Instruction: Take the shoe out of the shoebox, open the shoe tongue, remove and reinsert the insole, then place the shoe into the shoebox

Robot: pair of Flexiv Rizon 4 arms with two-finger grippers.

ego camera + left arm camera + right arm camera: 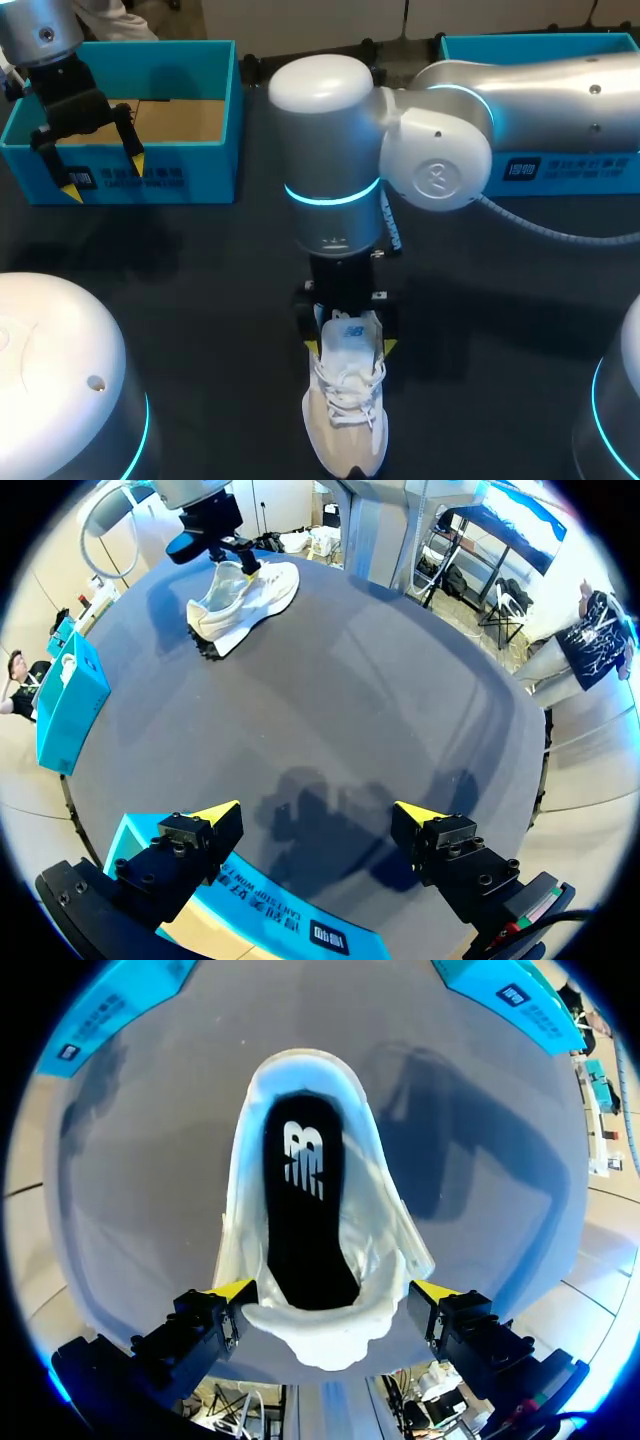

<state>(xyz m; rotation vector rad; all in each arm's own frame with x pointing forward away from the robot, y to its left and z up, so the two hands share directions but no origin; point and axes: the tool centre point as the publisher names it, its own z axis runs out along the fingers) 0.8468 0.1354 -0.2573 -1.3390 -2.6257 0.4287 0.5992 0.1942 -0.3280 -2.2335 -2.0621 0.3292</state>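
A white lace-up shoe stands on the dark table, its toe toward the near edge. My right gripper hangs open over its tongue, one yellow-tipped finger on each side. In the right wrist view the tongue lies between the open fingers of that gripper, and the black insole shows inside the shoe. My left gripper is open and empty above the front wall of the open blue shoebox at the far left. From the left gripper the shoe is far ahead across the table.
A second blue box stands at the far right, partly behind my right arm. White robot bases fill the near corners. The first shoebox's rim lies just under the left fingers.
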